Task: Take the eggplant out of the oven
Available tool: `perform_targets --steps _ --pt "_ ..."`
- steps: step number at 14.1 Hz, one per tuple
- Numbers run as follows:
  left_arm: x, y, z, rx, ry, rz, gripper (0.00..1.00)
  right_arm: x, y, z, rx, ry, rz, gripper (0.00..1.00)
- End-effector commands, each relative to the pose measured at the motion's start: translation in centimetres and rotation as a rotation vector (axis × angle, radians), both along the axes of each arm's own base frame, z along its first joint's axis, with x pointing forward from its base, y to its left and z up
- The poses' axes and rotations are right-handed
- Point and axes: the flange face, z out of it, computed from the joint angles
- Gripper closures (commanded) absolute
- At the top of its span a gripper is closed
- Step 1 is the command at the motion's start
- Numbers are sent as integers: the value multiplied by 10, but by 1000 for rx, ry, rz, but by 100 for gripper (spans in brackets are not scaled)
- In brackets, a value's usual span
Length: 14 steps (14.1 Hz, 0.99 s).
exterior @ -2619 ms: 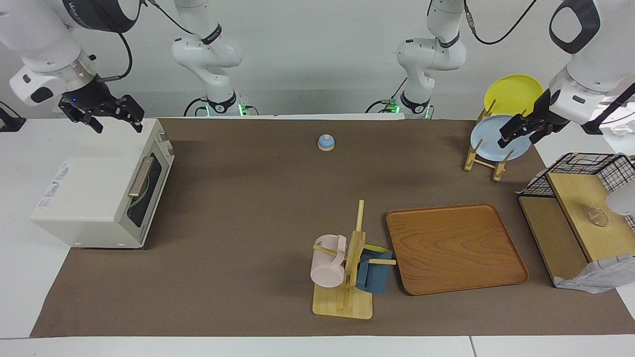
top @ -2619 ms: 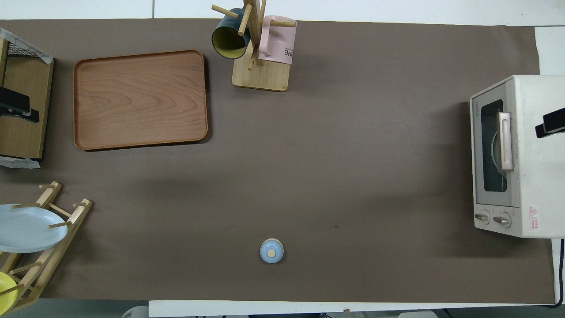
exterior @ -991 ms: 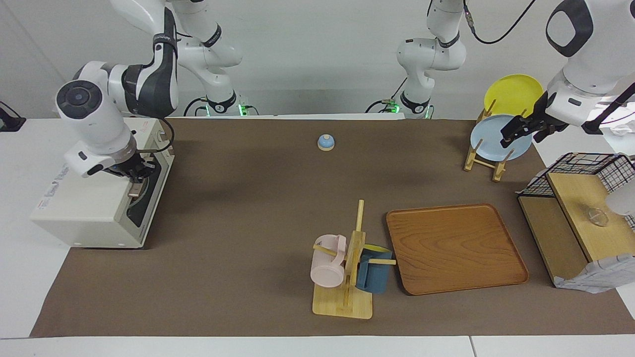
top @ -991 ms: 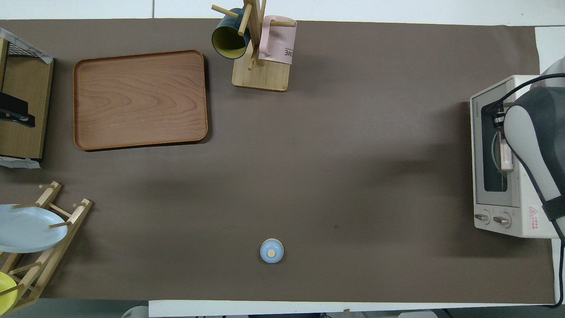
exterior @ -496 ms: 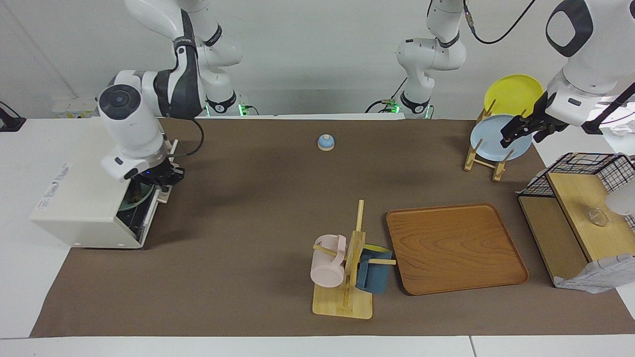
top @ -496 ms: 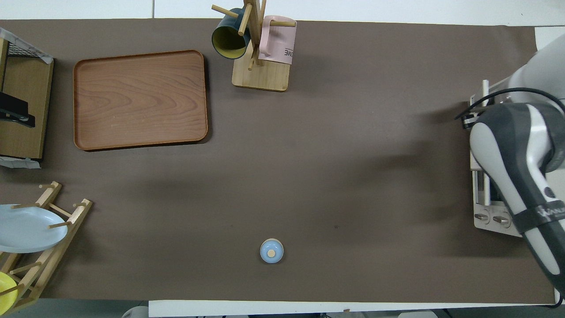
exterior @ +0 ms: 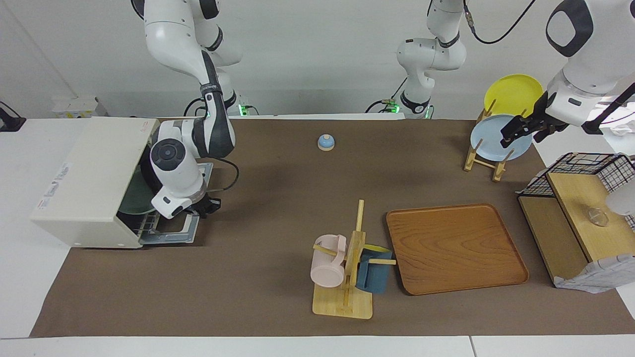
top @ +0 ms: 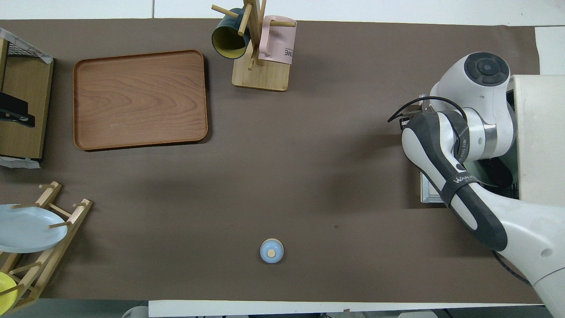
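The oven (exterior: 89, 183) stands at the right arm's end of the surface (exterior: 278, 198), its door (exterior: 171, 233) dropped flat onto the brown mat in front of it. The right tool (exterior: 204, 207) is low over that opened door, at the door's outer edge where the handle sits, with the arm's wrist bent down in front of the oven mouth. Whether its fingers are apart or together cannot be told, since the wrist body hides them in both views.

Inside the oven a dark green plate (exterior: 135, 198) shows on the rack, partly covered by the arm. The eggplant is not visible in either view; the arm and the oven's shadow hide most of the cavity, so where it lies relative to the right tool cannot be told.

The left tool (exterior: 516, 133) hangs in the air at the left arm's end of the surface, over the dish rack (exterior: 483, 161) that holds a light blue plate (exterior: 488, 141) and a yellow plate (exterior: 511, 94); this arm waits, and its fingers look apart with nothing between them.

Elsewhere on the mat are a wooden tray (exterior: 454, 248), a mug tree (exterior: 347, 277) and a small blue bell (exterior: 326, 143).
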Motion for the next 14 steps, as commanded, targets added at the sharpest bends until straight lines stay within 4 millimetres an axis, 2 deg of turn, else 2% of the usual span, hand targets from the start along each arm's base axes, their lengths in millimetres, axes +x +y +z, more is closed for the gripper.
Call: perform_targets --steps 1,2,3,4,5,6,8,10,14 --pt "-9 3 1 10 7 0 0 12 9 40 77 -71 -76 50" --pt "-9 3 1 10 7 0 0 9 11 65 84 -98 -72 47" --pt "-9 3 1 10 7 0 0 1 2 86 89 -86 -87 37" --pt "-9 3 1 10 7 0 0 -9 -9 101 87 -48 -104 36" --pt "-9 3 1 10 7 0 0 -19 -13 102 78 14 -112 37" --pt "-9 3 1 10 7 0 0 -28 -17 96 58 61 -124 42" --pt "-9 3 1 10 7 0 0 -48 -42 80 -74 91 -91 46" --pt "-9 3 1 10 7 0 0 -61 -45 67 -106 84 -67 47" --pt "-9 3 1 10 7 0 0 -70 -44 46 -200 96 24 49"
